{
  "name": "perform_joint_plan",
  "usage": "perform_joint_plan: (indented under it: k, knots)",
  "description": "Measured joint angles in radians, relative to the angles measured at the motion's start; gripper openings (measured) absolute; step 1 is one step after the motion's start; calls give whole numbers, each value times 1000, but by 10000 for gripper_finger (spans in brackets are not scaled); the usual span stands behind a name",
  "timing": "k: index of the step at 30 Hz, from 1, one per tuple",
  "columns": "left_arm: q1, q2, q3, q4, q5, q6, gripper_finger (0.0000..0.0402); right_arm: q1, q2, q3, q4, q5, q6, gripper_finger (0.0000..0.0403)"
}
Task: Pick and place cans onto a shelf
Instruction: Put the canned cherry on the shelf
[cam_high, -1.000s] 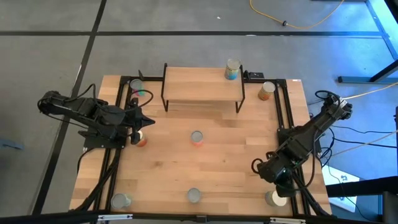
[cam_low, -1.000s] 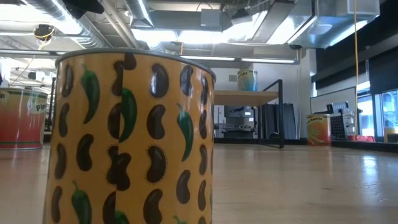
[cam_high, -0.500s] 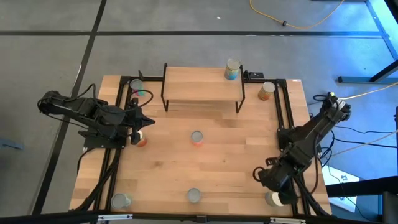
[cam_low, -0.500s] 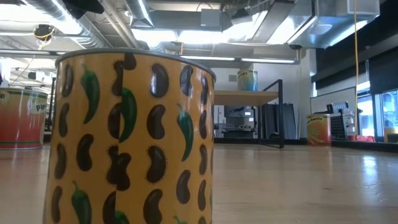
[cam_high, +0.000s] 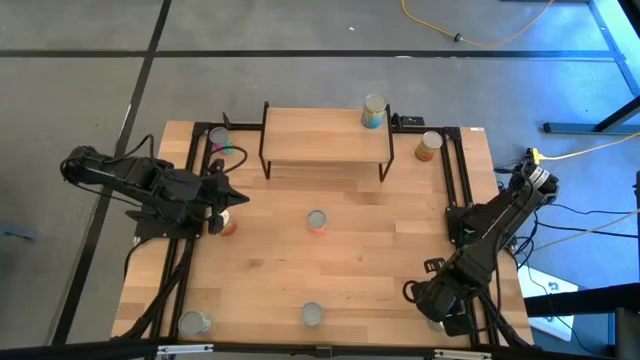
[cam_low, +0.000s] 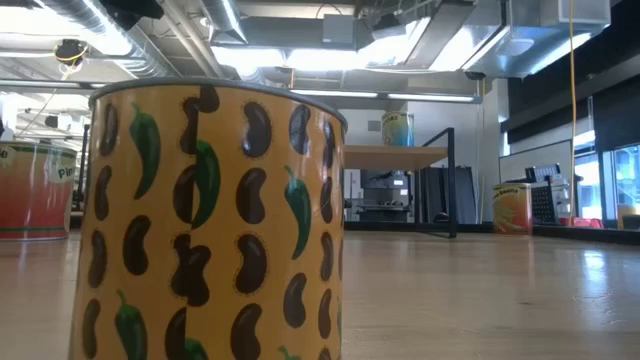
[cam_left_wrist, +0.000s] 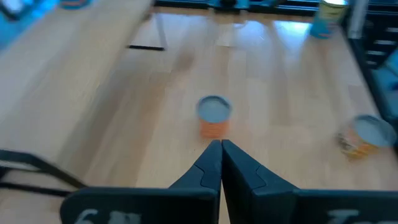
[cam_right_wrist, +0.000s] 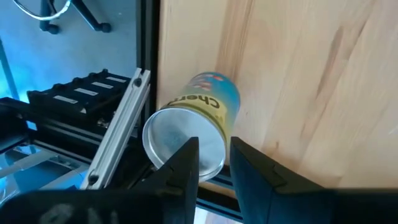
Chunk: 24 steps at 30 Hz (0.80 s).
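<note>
The shelf (cam_high: 325, 135) stands at the back centre with one teal can (cam_high: 373, 111) on its top. Other cans stand on the table: back left (cam_high: 220, 138), back right (cam_high: 429, 146), centre (cam_high: 316, 221), front left (cam_high: 192, 322), front centre (cam_high: 312, 314). My left gripper (cam_high: 237, 195) is shut and empty beside an orange can (cam_high: 228, 222). My right gripper (cam_right_wrist: 214, 149) is open above the silver top of a yellow-and-blue can (cam_right_wrist: 202, 118) at the front right corner, where my arm mostly hides the can in the high view.
A yellow can with a bean pattern (cam_low: 210, 220) fills the low view close to the camera. Black rails (cam_high: 460, 190) run along both table sides. A metal rail (cam_right_wrist: 118, 137) and the table's edge lie right beside the front right can.
My right gripper has gone toward the table's near edge and now stands over the front right can, covering it in the high view. The cans have stayed in place.
</note>
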Motion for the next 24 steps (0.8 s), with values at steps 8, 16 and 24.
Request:
perform_joint_plan:
  k: [8, 16, 24]
  knots:
    - [0, 0, 0, 19, 66, 22, 0, 1, 44, 0, -1, -34, 3, 90]
    - [0, 0, 0, 20, 66, 22, 0, 3, 63, 0, -46, -27, -5, 90]
    - [0, 0, 0, 20, 65, 22, 0, 13, 63, 0, -48, -58, -3, 90]
